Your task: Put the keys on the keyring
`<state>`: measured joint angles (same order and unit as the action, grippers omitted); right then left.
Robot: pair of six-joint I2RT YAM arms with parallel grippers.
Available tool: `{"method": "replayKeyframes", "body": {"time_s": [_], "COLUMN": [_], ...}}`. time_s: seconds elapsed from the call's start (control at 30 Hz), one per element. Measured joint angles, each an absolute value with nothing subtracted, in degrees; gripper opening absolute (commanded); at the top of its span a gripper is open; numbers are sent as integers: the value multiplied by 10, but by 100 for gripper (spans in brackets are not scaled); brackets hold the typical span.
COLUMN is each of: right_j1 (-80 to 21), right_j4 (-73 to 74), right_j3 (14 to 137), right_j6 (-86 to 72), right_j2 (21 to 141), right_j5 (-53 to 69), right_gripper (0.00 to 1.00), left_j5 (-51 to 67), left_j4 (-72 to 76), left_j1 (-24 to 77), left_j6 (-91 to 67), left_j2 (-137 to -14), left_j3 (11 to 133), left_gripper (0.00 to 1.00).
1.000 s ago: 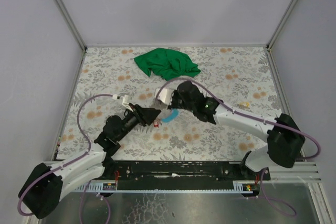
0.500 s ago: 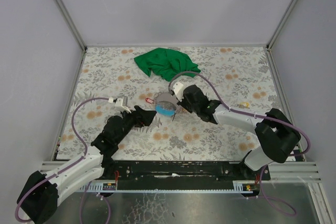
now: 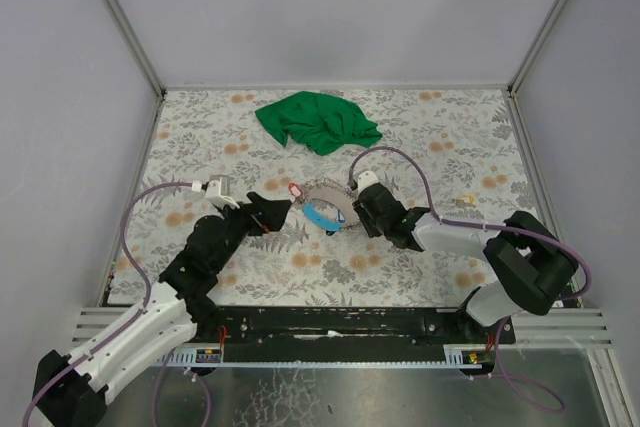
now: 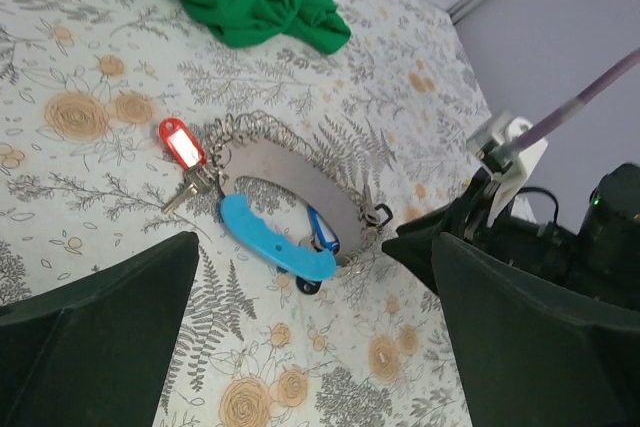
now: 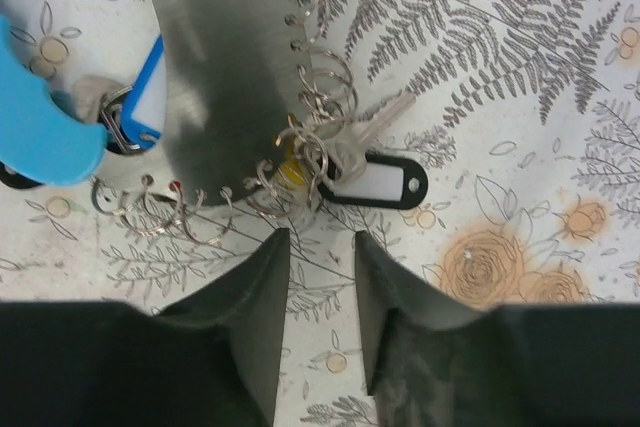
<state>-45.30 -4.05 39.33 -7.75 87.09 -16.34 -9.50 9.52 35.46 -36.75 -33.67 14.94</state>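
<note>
1. Since a second ago the keyring has been lowered from between the claws onto the table, near the cloth, on its arm side.
2. The left claw is spread wide and empty. The right claw is parted narrowly, with nothing held.
3. The red key and blue key are seen touching the ring.
4. Light, stiff, slippery metal is judged likely; the blue handle or the tags are suggested as holds.
5. The table is flat and floral-patterned, and is enclosed by plain pale walls.

Right wrist view's top edge crops the keyring.
</note>
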Motion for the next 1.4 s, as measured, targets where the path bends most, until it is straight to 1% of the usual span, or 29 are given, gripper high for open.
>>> {"method": "replayKeyframes", "body": {"time_s": [0.1, 0.13, 0.17, 0.37, 0.43, 0.57, 0.7, 1.1, 1.2, 1.4], "right_j1": [-453, -453, -453, -453, -453, -452, -452, -452, -452, -452], "right_j4": [-32, -28, -22, -2, 0, 17, 26, 70, 70, 74], "right_j3": [381, 375, 371, 361, 361, 361, 361, 324, 310, 297], "right_j6": [-106, -113, -119, -130, -145, -155, -122, -78, -73, -69], "right_j2": [848, 834, 816, 693, 649, 577, 515, 258, 234, 229], "right_j5": [-174, -178, -184, -230, -276, -352, -373, -387, -392, -401], "right_gripper": [85, 96, 99, 99, 99, 99, 99, 99, 99, 99], "left_j5": [-110, -116, -121, -150, -154, -159, -175, -244, -243, -211], "left_j4": [61, 49, 33, -53, -79, -99, -113, -128, -128, -137], "left_j1": [355, 355, 355, 355, 355, 355, 355, 350, 339, 307], "left_j6": [-368, -369, -369, -361, -351, -337, -332, -266, -247, -182], "left_j2": [-313, -307, -302, -303, -312, -327, -339, -313, -308, -305], "left_j3": [170, 177, 187, 278, 315, 373, 404, 401, 394, 393], "left_gripper": [100, 100, 100, 100, 100, 100, 100, 100, 100, 100]}}
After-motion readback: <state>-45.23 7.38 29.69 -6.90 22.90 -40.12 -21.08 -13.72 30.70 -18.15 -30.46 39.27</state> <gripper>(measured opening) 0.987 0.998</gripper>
